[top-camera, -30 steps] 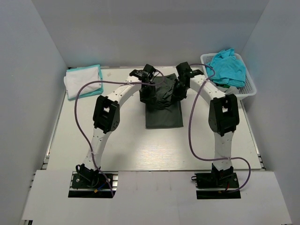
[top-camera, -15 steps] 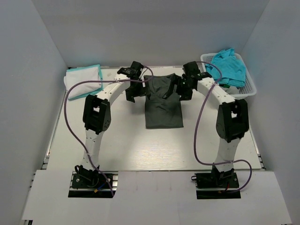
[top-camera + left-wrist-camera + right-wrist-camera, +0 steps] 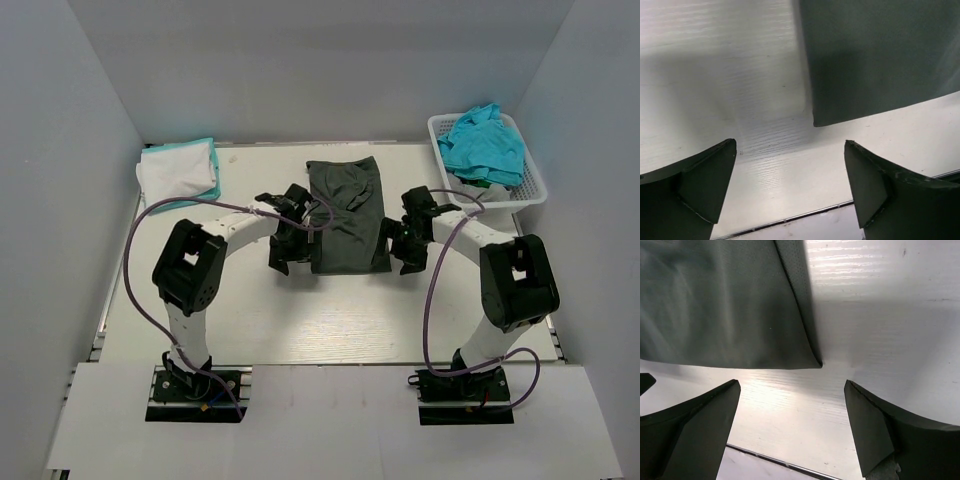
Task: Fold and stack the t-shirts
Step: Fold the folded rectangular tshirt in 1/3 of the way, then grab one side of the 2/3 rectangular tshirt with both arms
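Observation:
A dark charcoal grey t-shirt lies flat as a long folded rectangle in the middle of the table. My left gripper hovers just off its near left corner, open, with only bare table between the fingers. In the left wrist view the shirt's corner sits beyond the open gripper. My right gripper is beside the near right corner, also open and empty. In the right wrist view the same shirt fills the upper left above the gripper.
A folded white and turquoise pile sits at the back left. A white lattice basket at the back right holds a crumpled turquoise shirt. Cables loop from both arms. The table's near edge shows in both wrist views.
Both grippers let go of the bunched dark shirt, opened wide and drew back from its far end to its near corners. The shirt now lies spread flat.

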You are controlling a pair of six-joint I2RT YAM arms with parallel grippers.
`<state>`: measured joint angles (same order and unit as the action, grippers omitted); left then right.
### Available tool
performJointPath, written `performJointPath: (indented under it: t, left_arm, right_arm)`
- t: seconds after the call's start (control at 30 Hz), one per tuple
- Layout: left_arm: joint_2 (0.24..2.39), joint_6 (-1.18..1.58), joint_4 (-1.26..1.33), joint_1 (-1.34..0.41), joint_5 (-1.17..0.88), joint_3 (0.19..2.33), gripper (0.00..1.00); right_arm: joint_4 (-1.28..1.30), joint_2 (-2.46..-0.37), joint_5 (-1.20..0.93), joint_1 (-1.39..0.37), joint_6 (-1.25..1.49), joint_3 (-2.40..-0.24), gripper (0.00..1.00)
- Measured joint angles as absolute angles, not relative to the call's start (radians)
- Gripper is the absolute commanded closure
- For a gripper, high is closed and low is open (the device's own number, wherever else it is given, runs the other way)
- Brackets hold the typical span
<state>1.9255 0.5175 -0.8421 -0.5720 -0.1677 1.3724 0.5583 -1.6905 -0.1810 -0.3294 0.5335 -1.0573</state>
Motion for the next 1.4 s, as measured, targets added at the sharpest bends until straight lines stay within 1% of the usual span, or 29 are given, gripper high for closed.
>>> performJointPath:
  t: [0.07, 0.1, 0.17, 0.2, 0.23, 0.27, 0.3, 0.4, 0.43, 0.47, 0.5, 0.53, 0.57, 0.63, 0.67, 0.7, 0.77, 1.07, 1.23, 1.4]
  left_arm:
    - [1.926, 0.524, -0.818, -0.58, -0.169, 1.366, 0.06]
    - [1.926, 0.524, -0.803, -0.585, -0.17, 1.366, 0.1]
    - [1.926, 0.527, -0.773, -0.595, -0.17, 1.366, 0.14]
    - [1.929, 0.528, -0.763, -0.6, -0.17, 1.366, 0.23]
    - [1.932, 0.531, -0.751, -0.607, -0.17, 1.366, 0.27]
    - [1.938, 0.533, -0.742, -0.613, -0.17, 1.366, 0.3]
    - [1.947, 0.532, -0.736, -0.62, -0.17, 1.366, 0.3]
    - [1.967, 0.532, -0.721, -0.638, -0.171, 1.364, 0.3]
    - [1.967, 0.532, -0.716, -0.643, -0.171, 1.362, 0.35]
    - [1.967, 0.533, -0.71, -0.647, -0.171, 1.362, 0.39]
    - [1.967, 0.536, -0.702, -0.651, -0.171, 1.359, 0.4]
    - [1.968, 0.537, -0.695, -0.654, -0.172, 1.356, 0.47]
    - [1.97, 0.539, -0.694, -0.657, -0.171, 1.356, 0.5]
    - [1.976, 0.543, -0.684, -0.661, -0.171, 1.357, 0.57]
    - [1.978, 0.545, -0.682, -0.662, -0.169, 1.357, 0.7]
    - [1.982, 0.548, -0.68, -0.662, -0.167, 1.359, 0.8]
    - [1.994, 0.554, -0.676, -0.662, -0.168, 1.365, 1.0]
    - [1.973, 0.565, -0.665, -0.669, -0.156, 1.34, 1.0]
    - [1.888, 0.572, -0.738, -0.688, -0.147, 1.258, 1.0]
    - [1.73, 0.572, -0.881, -0.728, -0.222, 1.23, 1.0]
  right_arm:
    - [0.544, -1.691, -0.177, -0.329, 0.536, -1.049, 0.1]
    - [0.533, -1.691, -0.175, -0.33, 0.536, -1.049, 0.11]
    - [0.505, -1.692, -0.17, -0.332, 0.535, -1.049, 0.11]
    - [0.495, -1.697, -0.17, -0.331, 0.535, -1.049, 0.13]
    - [0.485, -1.703, -0.169, -0.331, 0.535, -1.049, 0.16]
    - [0.478, -1.711, -0.168, -0.331, 0.535, -1.049, 0.16]
    - [0.471, -1.721, -0.167, -0.331, 0.535, -1.049, 0.18]
    - [0.455, -1.736, -0.17, -0.331, 0.538, -1.047, 0.3]
    - [0.443, -1.737, -0.174, -0.331, 0.54, -1.042, 0.34]
    - [0.435, -1.736, -0.179, -0.329, 0.542, -1.035, 0.4]
    - [0.427, -1.736, -0.184, -0.328, 0.543, -1.029, 0.43]
    - [0.417, -1.736, -0.189, -0.327, 0.546, -1.023, 0.5]
    - [0.409, -1.736, -0.192, -0.327, 0.547, -1.018, 0.71]
    - [0.4, -1.744, -0.193, -0.327, 0.548, -1.011, 0.86]
    - [0.398, -1.752, -0.197, -0.327, 0.556, -1.008, 0.94]
    - [0.394, -1.754, -0.206, -0.327, 0.559, -1.005, 1.0]
    - [0.391, -1.754, -0.209, -0.327, 0.566, -1.003, 1.0]
    - [0.414, -1.691, -0.225, -0.33, 0.565, -0.95, 1.0]
    - [0.476, -1.55, -0.297, -0.345, 0.564, -0.878, 1.0]
    - [0.617, -1.383, -0.395, -0.384, 0.546, -0.804, 1.0]
